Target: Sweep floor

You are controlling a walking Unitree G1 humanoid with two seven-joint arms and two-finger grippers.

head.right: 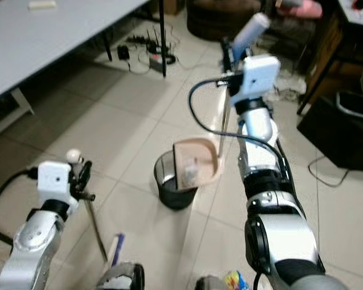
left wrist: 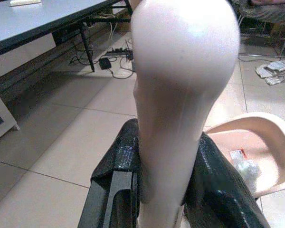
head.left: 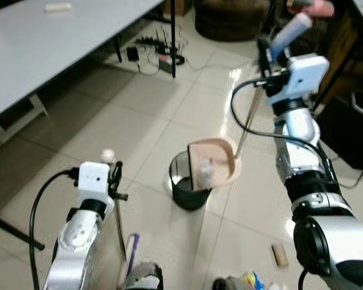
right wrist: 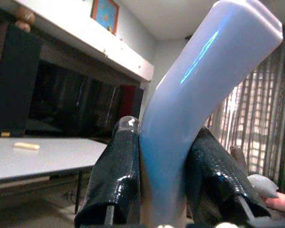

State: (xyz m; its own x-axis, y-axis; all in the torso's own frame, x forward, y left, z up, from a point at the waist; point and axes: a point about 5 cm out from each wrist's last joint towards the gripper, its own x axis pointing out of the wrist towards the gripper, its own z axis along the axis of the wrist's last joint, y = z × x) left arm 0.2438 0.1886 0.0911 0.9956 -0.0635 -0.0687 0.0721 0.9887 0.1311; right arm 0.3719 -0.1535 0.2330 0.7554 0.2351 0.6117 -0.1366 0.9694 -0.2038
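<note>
The right claw [head.left: 267,53], clamped on the dustpan handle [right wrist: 199,95], tips the dustpan [head.left: 213,161] over the bin [head.left: 184,187] to empty debris; the left claw [head.left: 115,172] grips the broom handle [left wrist: 180,95] upright, parked.

Pink dustpan [head.left: 213,162] (tilted) over bin [head.left: 184,187].

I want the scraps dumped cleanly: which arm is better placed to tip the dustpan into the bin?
The right. Its gripper is shut on the dustpan handle, and the dustpan hangs tilted over the black bin. The left gripper is busy holding the broom handle.
</note>
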